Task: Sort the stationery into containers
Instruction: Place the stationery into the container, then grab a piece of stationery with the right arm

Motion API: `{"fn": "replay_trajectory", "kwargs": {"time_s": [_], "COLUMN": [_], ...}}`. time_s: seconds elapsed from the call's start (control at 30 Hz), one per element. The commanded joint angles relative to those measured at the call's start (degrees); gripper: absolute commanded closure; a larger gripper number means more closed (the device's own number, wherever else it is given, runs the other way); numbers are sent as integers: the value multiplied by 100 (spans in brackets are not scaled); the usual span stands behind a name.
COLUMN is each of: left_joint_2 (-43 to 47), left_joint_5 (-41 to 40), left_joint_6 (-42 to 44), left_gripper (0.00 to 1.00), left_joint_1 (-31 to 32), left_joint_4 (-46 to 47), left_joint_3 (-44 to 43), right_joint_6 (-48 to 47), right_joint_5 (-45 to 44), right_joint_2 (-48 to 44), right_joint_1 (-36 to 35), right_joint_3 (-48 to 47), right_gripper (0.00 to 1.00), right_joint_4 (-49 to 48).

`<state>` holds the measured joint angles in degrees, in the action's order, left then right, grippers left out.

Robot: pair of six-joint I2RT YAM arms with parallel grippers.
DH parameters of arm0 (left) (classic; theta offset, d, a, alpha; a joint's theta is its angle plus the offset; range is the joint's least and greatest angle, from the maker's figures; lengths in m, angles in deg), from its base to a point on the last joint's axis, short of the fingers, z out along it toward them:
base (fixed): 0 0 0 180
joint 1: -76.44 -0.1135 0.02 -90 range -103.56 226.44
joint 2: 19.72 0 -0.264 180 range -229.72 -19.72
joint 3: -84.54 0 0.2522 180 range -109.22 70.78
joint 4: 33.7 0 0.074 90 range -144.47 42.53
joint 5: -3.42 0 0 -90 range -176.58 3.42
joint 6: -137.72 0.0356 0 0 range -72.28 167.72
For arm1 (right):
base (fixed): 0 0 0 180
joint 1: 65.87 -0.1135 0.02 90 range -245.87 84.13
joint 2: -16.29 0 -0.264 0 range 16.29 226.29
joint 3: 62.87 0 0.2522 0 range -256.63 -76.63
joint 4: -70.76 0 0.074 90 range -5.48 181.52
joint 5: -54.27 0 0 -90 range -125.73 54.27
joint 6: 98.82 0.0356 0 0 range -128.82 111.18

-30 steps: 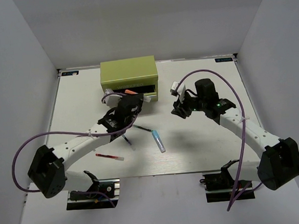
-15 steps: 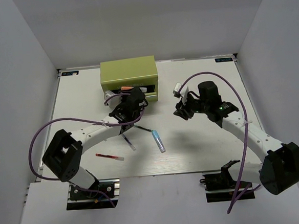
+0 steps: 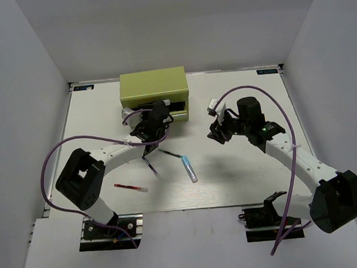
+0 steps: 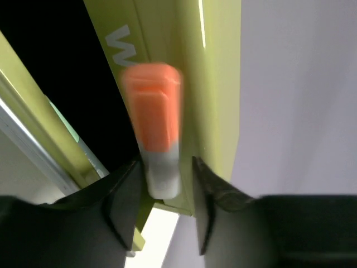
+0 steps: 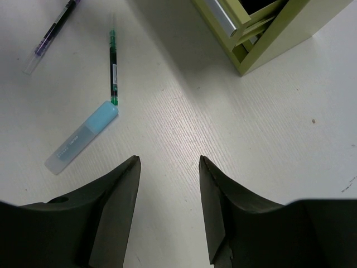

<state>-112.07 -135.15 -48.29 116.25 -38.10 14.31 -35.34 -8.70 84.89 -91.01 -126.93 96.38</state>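
Orange-capped marker (image 4: 152,111) sat between left gripper (image 4: 165,167) jaws at chest (image 4: 217,84) drawer (image 4: 56,67), grip unclear; right gripper (image 5: 168,160) jaws spread, empty; release judged next.

The left arm (image 3: 115,155) stretches forward and to the right from a sharply bent elbow. The left tool (image 4: 159,215) at its tip has its jaws slightly apart around a marker (image 4: 158,128), with a gap showing beside one finger. The right arm (image 3: 290,154) folds at its elbow near the right edge and angles forward and left. The right tool (image 5: 167,218) points left and partly down, fingers (image 5: 111,212) well apart, holding nothing.
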Motion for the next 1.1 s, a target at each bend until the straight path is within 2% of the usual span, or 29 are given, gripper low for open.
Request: {"fn": "replay_trajectory", "kwargs": {"time_s": [0.0, 0.03, 0.23, 0.43, 0.57, 0.6, 0.67, 0.7, 0.73, 0.77, 0.8, 0.87, 0.93, 1.07], "left_joint_2": [69, 69, 261, 638, 1200, 1333, 1570, 1789, 1887, 1984, 2046, 2221, 2371, 2906], "left_joint_5": [59, 59, 243, 708, 1288, 1516, 1666, 1772, 1990, 1992, 1992, 2124, 2177, 2177], "left_joint_6": [-59, -59, 73, 275, 1283, 1843, 2426, 2759, 3520, 3745, 3860, 3931, 3932, 3047], "left_gripper": [43, 34, 17, 10, 7, 5, 3, 2, 0, 0, 0, 0, 0, 0], "left_joint_1": [-44, -44, -44, -44, 8, 9, 62, 62, 62, 62, 62, -17, -17, -17], "left_joint_4": [136, 136, 188, 311, 321, 111, -293, -782, -1057, -1416, -2307, -3200, -4139, -5128], "left_joint_3": [-13, -13, 39, 311, 444, 444, 330, 268, 155, 93, 40, -22, 152, 653], "right_joint_6": [86, 95, 138, 191, 367, 445, 508, 612, 779, 867, 946, 1201, 1368, 1623], "right_joint_5": [13, 13, 223, 636, 900, 901, 814, 735, 647, 481, 296, 32, -390, -970], "right_joint_2": [-162, -163, -119, 92, 355, 443, 689, 760, 856, 1179, 1295, 1768, 1955, 2465], "right_joint_1": [27, 10, 19, -25, -78, -165, -341, -385, -534, -683, -737, -1008, -1159, -1712], "right_joint_3": [21, 21, 12, -85, -173, -181, -146, -164, -207, -338, -409, -681, -805, -1016], "right_gripper": [47, 47, 44, 43, 46, 46, 46, 46, 46, 46, 46, 46, 42, 33], "right_joint_4": [-201, -201, -193, -157, 26, 53, 97, 115, 211, 360, 535, 694, 669, 616]}}
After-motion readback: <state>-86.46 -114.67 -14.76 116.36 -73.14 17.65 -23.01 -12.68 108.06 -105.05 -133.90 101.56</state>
